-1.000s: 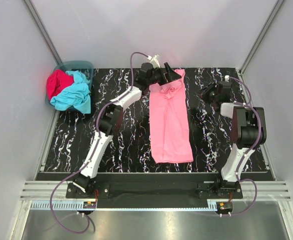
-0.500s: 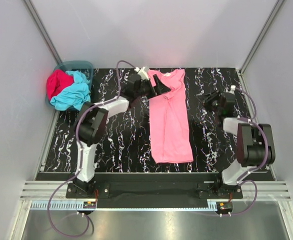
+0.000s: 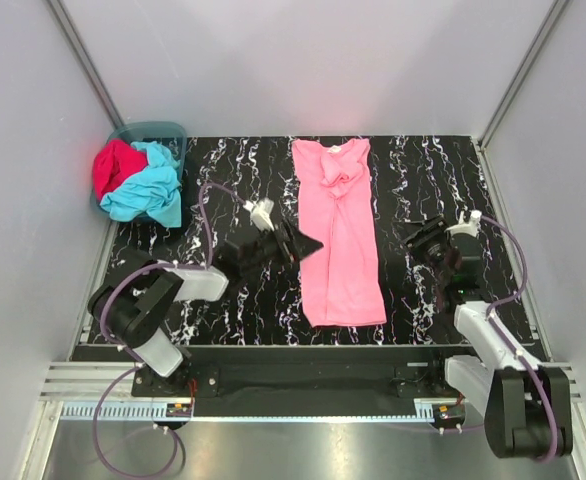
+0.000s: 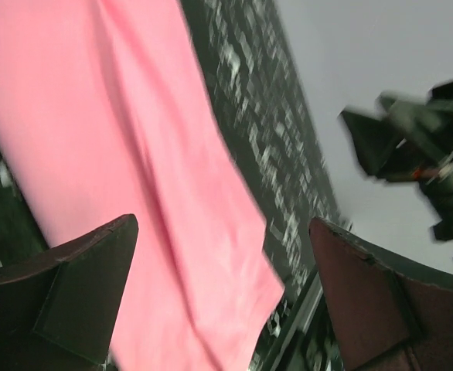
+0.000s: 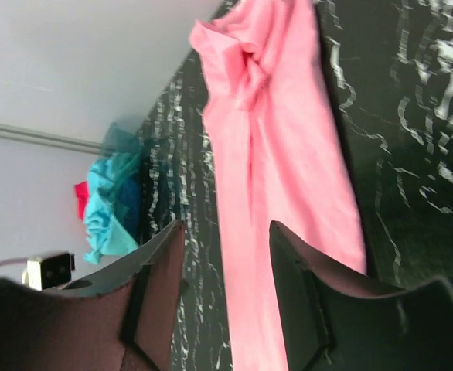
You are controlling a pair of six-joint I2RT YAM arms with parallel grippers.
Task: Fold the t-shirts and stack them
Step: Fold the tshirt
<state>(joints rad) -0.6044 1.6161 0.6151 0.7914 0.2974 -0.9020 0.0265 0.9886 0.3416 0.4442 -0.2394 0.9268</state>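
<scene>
The light pink t-shirt (image 3: 341, 240) lies folded lengthwise as a long strip down the middle of the black marbled table (image 3: 233, 200), collar end far. My left gripper (image 3: 308, 245) hovers by its left edge, open and holding nothing; in the left wrist view the pink t-shirt (image 4: 134, 154) fills the space below the left gripper (image 4: 223, 222). My right gripper (image 3: 420, 238) hangs to the right of the shirt, open and holding nothing. The right wrist view shows the pink t-shirt (image 5: 280, 154) beyond the right gripper. The turquoise t-shirt (image 3: 151, 185) and the crimson t-shirt (image 3: 113, 165) lie bunched in the basket.
A teal plastic basket (image 3: 138, 132) stands at the table's far left corner, the shirts spilling over its rim. Grey walls close in the table on the left, back and right. A metal rail (image 3: 313, 385) with the arm bases runs along the near edge.
My left arm has pulled back from the pink shirt's collar end toward the near left. The right arm has also drawn back nearer, and its jaws have widened.
</scene>
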